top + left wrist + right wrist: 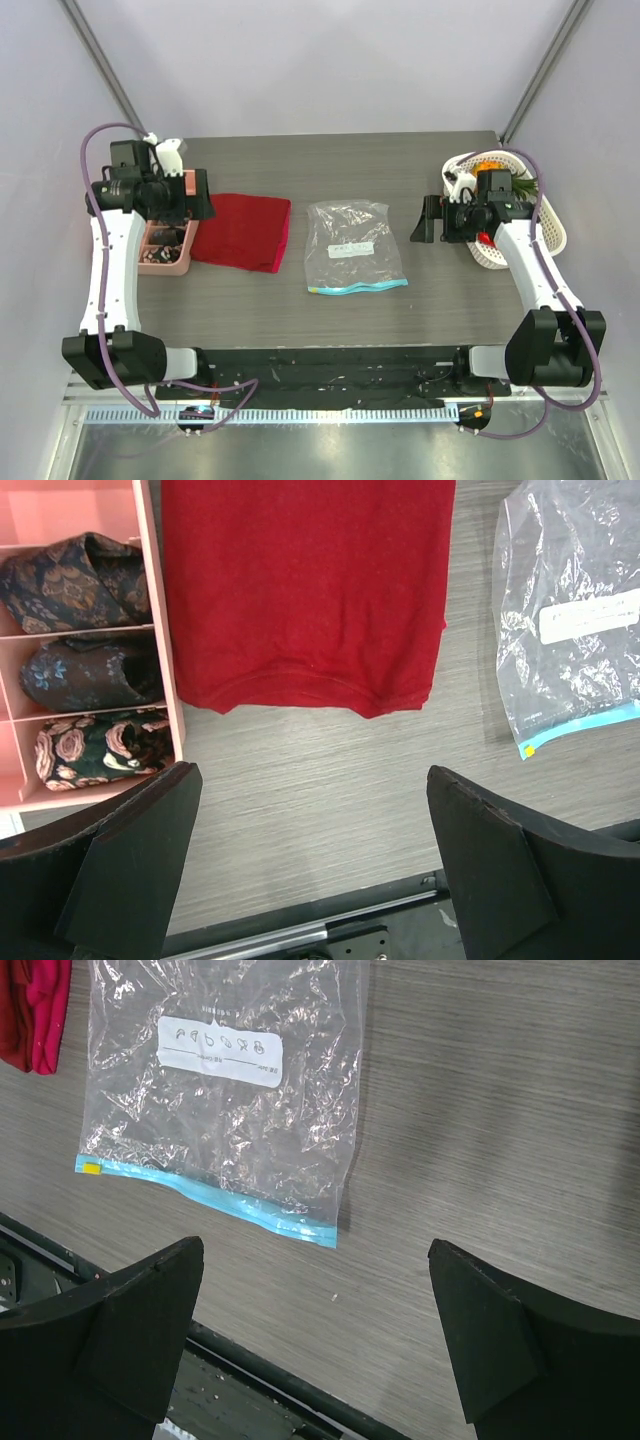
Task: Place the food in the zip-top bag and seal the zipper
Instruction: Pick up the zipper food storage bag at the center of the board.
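The clear zip-top bag (350,245) lies flat and empty mid-table, white label up, with its teal zipper (358,287) along the near edge. It also shows in the right wrist view (220,1110) with the zipper (200,1195), and in the left wrist view (575,620). The food sits in a white basket (553,228) at the right: something orange (488,160), green leaves (522,186) and a red piece (484,238), partly hidden by the right arm. My left gripper (198,195) (315,820) is open and empty above the table beside the red cloth. My right gripper (425,222) (315,1300) is open and empty, right of the bag.
A folded red cloth (243,230) lies left of the bag. A pink divided tray (178,266) with dark patterned pieces (85,670) stands at the far left. A black rail (330,365) runs along the near table edge.
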